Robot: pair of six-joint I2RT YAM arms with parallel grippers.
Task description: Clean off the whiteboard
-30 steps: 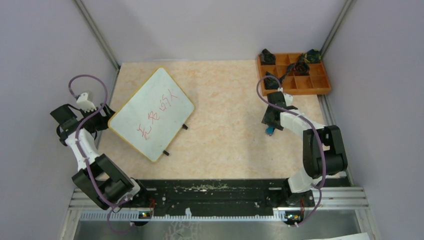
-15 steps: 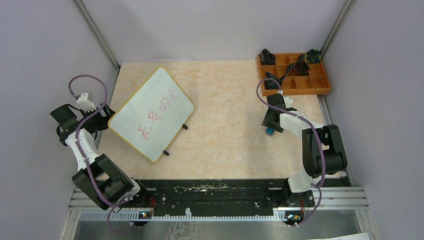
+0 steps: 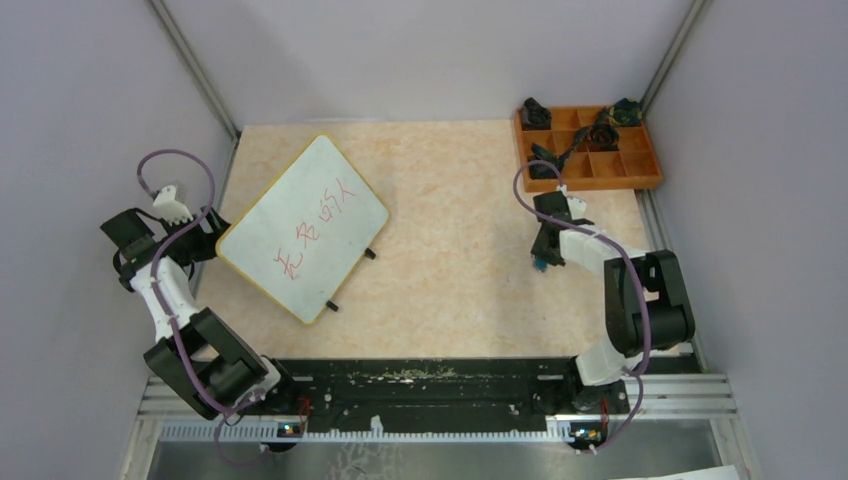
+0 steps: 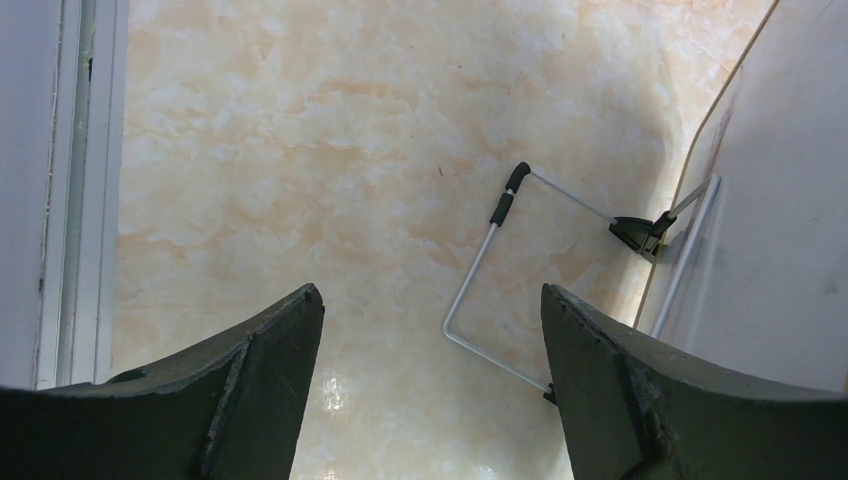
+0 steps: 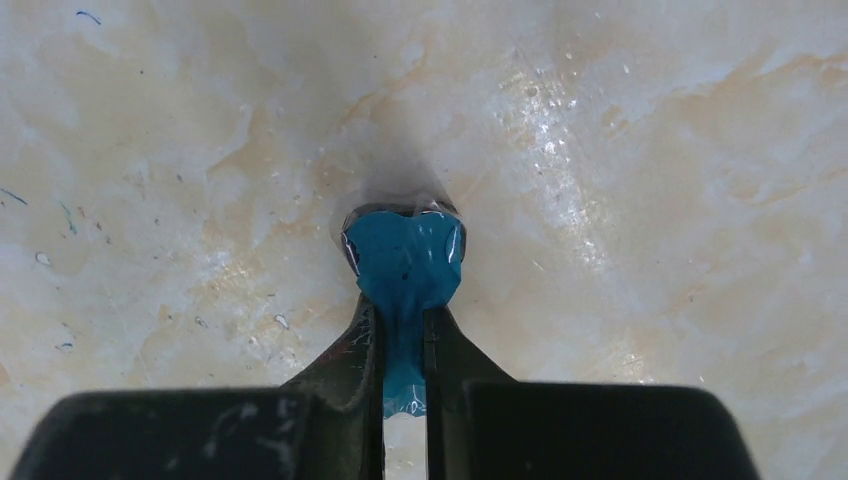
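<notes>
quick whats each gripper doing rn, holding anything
Left gripper: open, holding nothing.
Right gripper: closed on a small blue lump.

Our left arm [image 3: 160, 290] and right arm [image 3: 590, 245] show white links, black joints, looping purple cables [image 3: 176, 152]; the left tool [image 4: 430, 292] is dark grey.
</notes>
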